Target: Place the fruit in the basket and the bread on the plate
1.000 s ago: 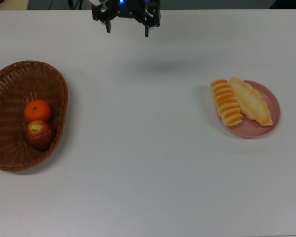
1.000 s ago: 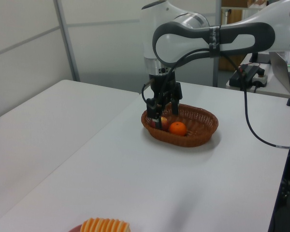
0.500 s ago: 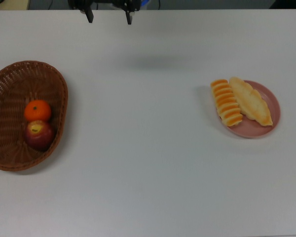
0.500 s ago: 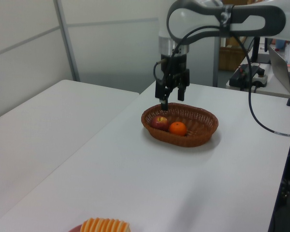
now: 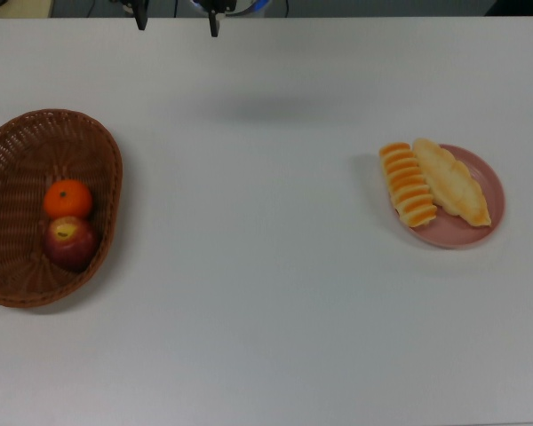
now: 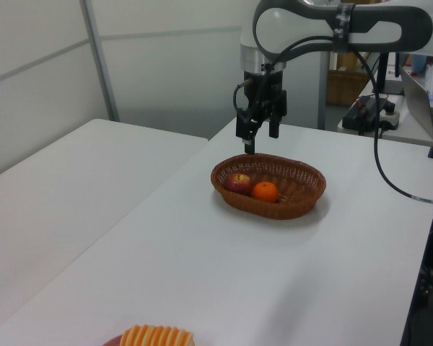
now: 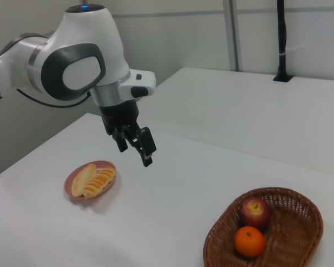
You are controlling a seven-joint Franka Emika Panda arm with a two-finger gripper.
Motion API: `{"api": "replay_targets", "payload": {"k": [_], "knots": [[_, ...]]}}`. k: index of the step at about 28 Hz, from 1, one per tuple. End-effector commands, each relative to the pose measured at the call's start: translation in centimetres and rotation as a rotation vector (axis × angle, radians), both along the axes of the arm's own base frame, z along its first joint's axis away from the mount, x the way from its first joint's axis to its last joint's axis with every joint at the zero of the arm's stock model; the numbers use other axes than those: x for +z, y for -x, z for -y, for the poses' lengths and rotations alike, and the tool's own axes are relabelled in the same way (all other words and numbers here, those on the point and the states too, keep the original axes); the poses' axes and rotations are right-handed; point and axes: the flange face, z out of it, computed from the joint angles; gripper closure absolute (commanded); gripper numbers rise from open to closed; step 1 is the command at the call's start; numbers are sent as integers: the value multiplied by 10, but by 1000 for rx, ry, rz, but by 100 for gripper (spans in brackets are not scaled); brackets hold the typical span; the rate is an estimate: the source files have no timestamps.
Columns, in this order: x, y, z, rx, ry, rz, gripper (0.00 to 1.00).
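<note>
Jaws apart, well above table, off to the side of basket (image 6: 303, 200).

- Two fruits: one mandarin (image 5: 67, 199), one apple (image 5: 69, 242)
- Two breads: one braided loaf (image 5: 452, 181), one ridged roll (image 5: 408, 185)
- One basket (image 5: 18, 142)
- One plate (image 5: 484, 182)

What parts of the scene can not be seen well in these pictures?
- Gripper: top view's upper edge cuts off all but the fingertips.
- Plate and ridged roll: left view's bottom edge cuts them off; braided loaf is absent there.
- Basket: top view's left edge clips it.
</note>
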Motion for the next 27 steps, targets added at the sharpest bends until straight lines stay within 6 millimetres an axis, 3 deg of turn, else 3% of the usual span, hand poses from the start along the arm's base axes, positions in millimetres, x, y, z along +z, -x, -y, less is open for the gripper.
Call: {"api": "replay_targets", "payload": {"k": [1, 9, 27], "knots": [[2, 2, -6, 44, 64, 5, 0], [-2, 1, -18, 104, 91, -6, 0], [-4, 4, -18, 116, 92, -29, 0]]}}
